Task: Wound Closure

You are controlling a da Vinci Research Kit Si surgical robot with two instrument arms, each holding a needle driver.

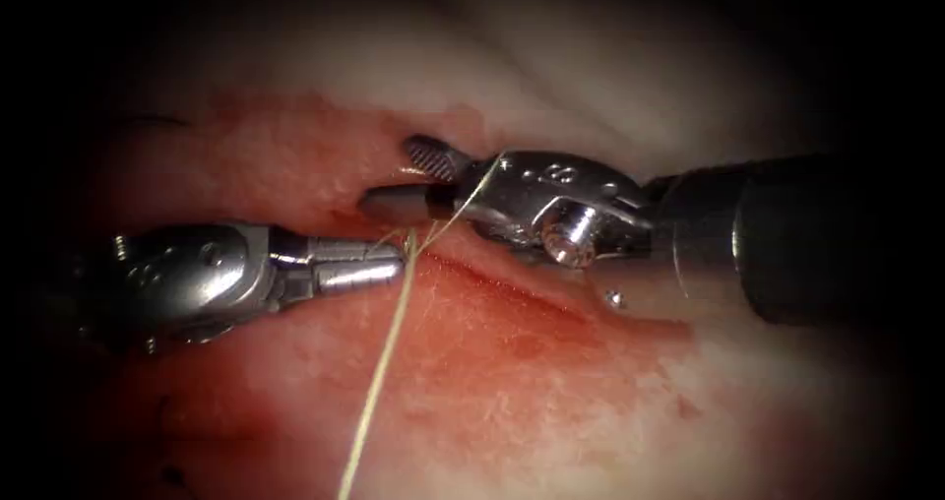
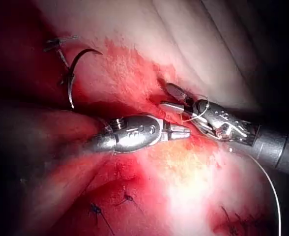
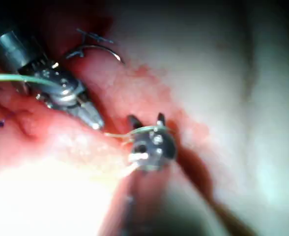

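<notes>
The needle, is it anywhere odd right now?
Yes. The needle lies loose on the tissue, away from both tools, not in it. The left pincer grips the thread; the right pincer is open, empty.

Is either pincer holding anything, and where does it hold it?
The left pincer is shut on the thread near the cut. The right pincer is open, holding nothing. The needle lies free on the tissue.
</notes>
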